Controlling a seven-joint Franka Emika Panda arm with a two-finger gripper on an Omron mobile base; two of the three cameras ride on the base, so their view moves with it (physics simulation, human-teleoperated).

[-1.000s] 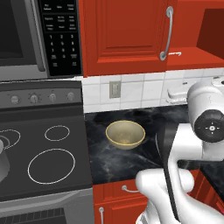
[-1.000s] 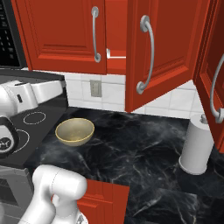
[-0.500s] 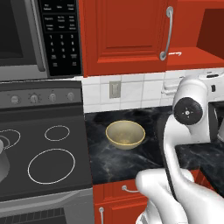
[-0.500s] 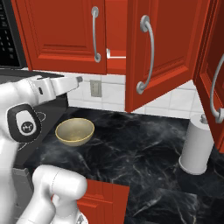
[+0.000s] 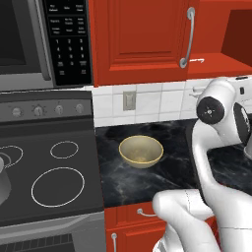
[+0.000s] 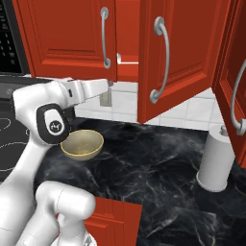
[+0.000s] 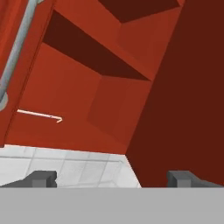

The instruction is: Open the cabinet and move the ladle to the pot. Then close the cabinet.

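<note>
Fingertips spread wide and empty, the gripper (image 7: 111,179) points up into the open cabinet (image 7: 105,100), where the ladle (image 7: 40,115) lies as a thin pale line on the cabinet floor, ahead and left, its handle running crosswise.

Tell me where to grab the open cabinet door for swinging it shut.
Grip the long silver handle mid-bar on the open door. It runs upright and bows clear of the panel, so come at the door's front face with a finger on each side of the bar.
</note>
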